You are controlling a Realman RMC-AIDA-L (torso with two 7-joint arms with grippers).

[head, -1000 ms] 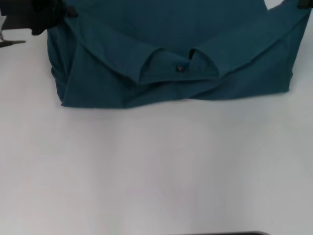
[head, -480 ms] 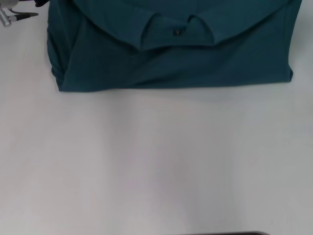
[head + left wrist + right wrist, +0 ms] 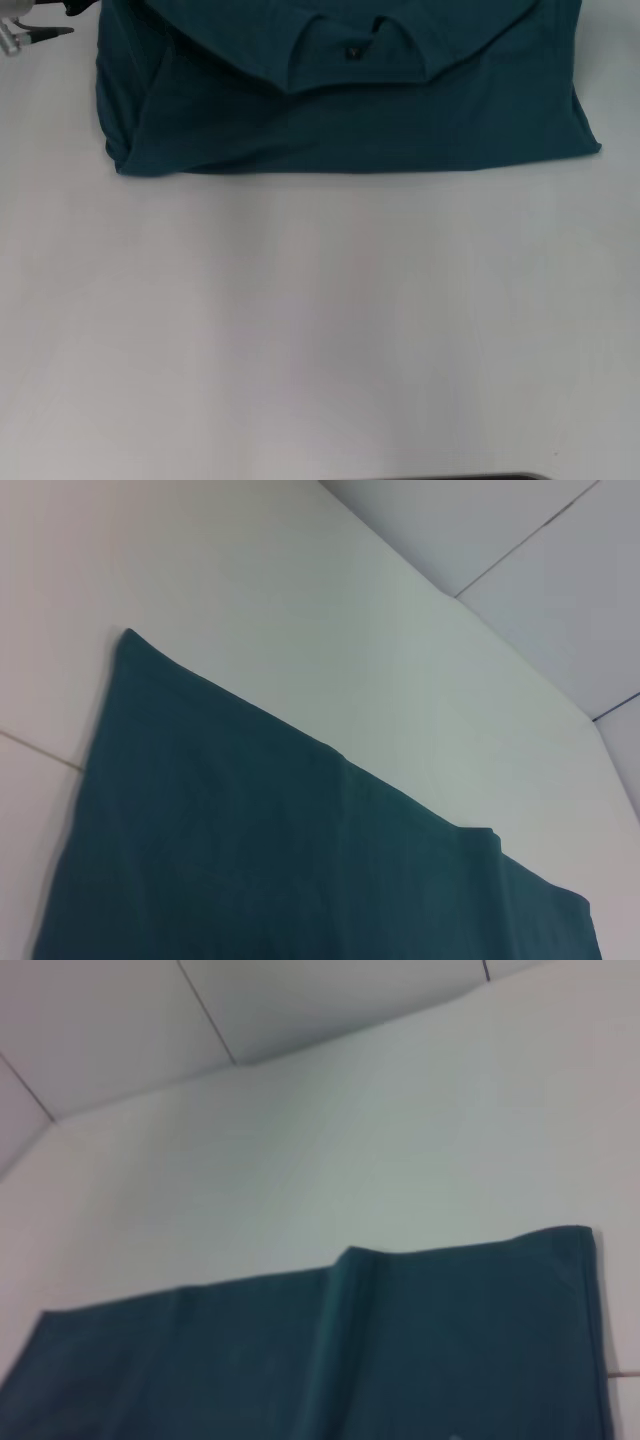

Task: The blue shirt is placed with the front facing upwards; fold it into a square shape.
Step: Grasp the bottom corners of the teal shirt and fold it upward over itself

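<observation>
Shirt (image 3: 350, 100) is lying folded at the table's (image 3: 320, 330) far edge, collar and neck label (image 3: 352, 52) facing up. My left end effector (image 3: 35, 28) is at the far part of its left edge; finger state unreadable. Right end effector out of frame.

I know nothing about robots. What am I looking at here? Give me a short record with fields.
item: blue shirt, folded into a wide block
where: far part of the white table, top cut off by the head view's edge
on top: collar with a small dark neck label, on the upper layer
near edge: roughly straight, left side bunched
left end effector: a metal tip at the head view's top left corner, at the shirt's left edge
right end effector: not in view
</observation>
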